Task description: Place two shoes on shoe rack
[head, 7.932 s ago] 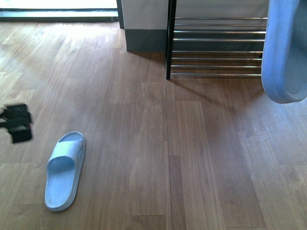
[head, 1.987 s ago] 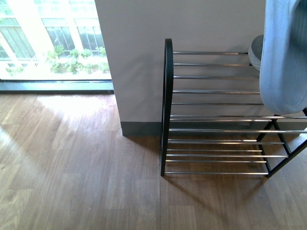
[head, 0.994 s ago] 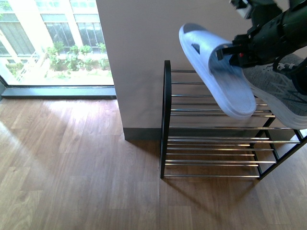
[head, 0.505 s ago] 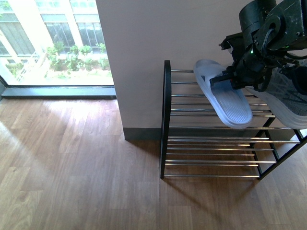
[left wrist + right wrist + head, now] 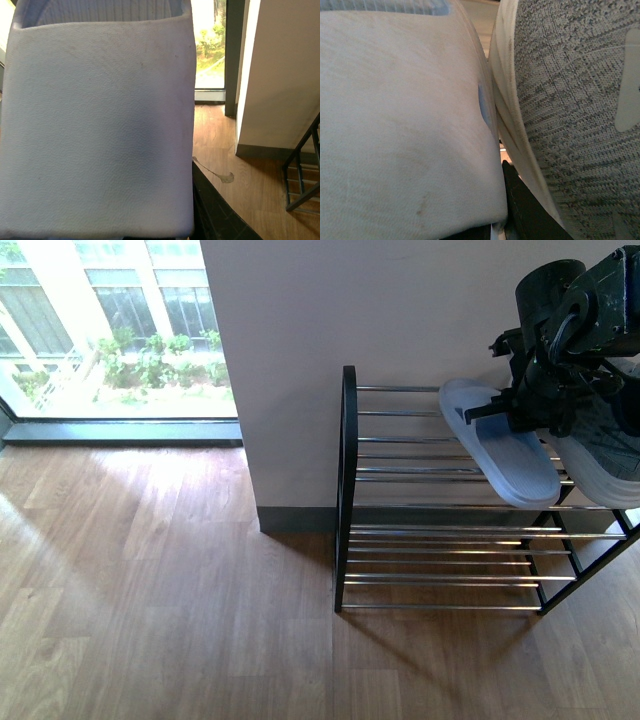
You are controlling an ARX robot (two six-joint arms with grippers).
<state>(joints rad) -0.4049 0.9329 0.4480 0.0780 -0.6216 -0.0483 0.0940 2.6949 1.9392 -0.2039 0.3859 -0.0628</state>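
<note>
In the front view my right gripper [image 5: 517, 412] is shut on a pale blue slide [image 5: 500, 456]. The slide lies slanted over the top rods of the black shoe rack [image 5: 347, 490], right beside a grey knit sneaker [image 5: 603, 455] on the same tier. The right wrist view shows that slide [image 5: 400, 125] pressed against the sneaker's white sole [image 5: 512, 125], with one dark finger [image 5: 520, 207] between them. My left gripper [image 5: 150, 222] is shut on the other pale blue slide [image 5: 100, 125], which fills its view. The rack's side frame [image 5: 300, 175] shows at that view's edge.
A white wall corner [image 5: 300, 340] with a grey baseboard stands directly behind the rack. A floor-length window [image 5: 100, 330] lies to the left. Wood floor [image 5: 150, 590] spreads in front of and left of the rack. The lower tiers [image 5: 445, 560] hold nothing.
The right arm has carried its slide down and forward, from tilted high in the air to lying across the rack's top rods against the sneaker.
</note>
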